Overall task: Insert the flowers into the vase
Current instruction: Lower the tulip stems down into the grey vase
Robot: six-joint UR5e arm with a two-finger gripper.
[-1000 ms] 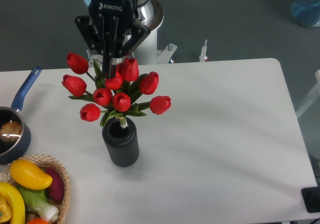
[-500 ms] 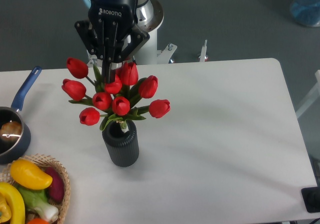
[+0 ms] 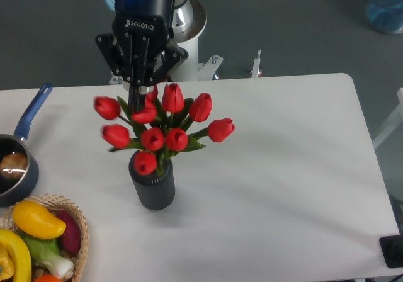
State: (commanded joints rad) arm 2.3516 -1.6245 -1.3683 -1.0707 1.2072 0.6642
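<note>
1. The bunch of red tulip buds with green leaves (image 3: 165, 129) is held above the small dark grey ribbed cylinder vase (image 3: 152, 184), left-centre on the white desk (image 3: 271, 156).
2. Tool (image 3: 136, 94) is at the bunch's far side, clamped on it.
3. Looks light, floppy and top-heavy, so I'd hold the stems, not the buds.

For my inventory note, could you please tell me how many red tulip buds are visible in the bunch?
9 in the flowers: three along the top, one far left, one far right, three mid-bunch, one lowest over the vase mouth. Another may hide behind the gripper.
</note>
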